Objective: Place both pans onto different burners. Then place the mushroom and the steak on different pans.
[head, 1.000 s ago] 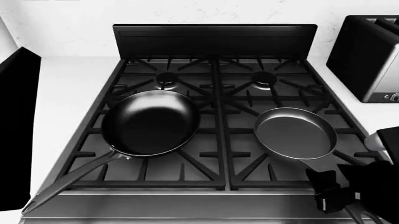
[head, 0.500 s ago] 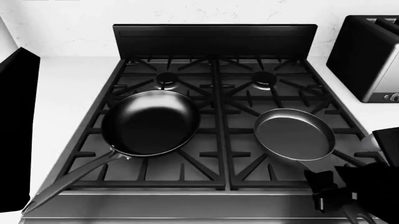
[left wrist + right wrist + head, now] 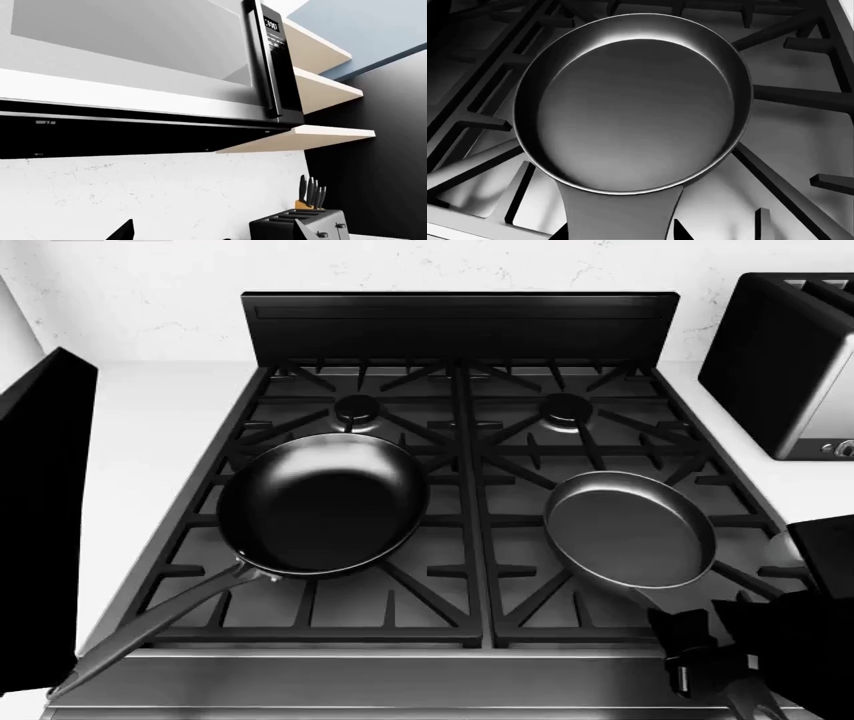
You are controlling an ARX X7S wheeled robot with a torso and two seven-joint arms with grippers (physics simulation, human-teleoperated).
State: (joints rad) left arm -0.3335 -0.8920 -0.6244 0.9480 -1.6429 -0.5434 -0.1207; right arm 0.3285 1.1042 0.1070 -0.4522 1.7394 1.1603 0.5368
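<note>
- Larger pan (image 3: pixel 323 503): centre-left of head view, resting on stove (image 3: pixel 461 330) grates over front-left burner; handle running to lower left corner.
- Smaller pan (image 3: pixel 630 530): right of centre in head view, on front-right grates; greyer inside; filling right wrist view (image 3: pixel 634 102).
- Right gripper (image 3: pixel 703 665): lower right corner of head view, at smaller pan's handle; grip and finger spread cannot be told.
- Left gripper: left edge of head view; state cannot be told.
- Rear burners (image 3: pixel 355 412): upper centre, both uncovered.
- Toaster (image 3: pixel 787 360): upper right edge.
- Microwave (image 3: pixel 153 55), knife block (image 3: pixel 310 197): left wrist view only.
- Mushroom, steak: location cannot be told.
</note>
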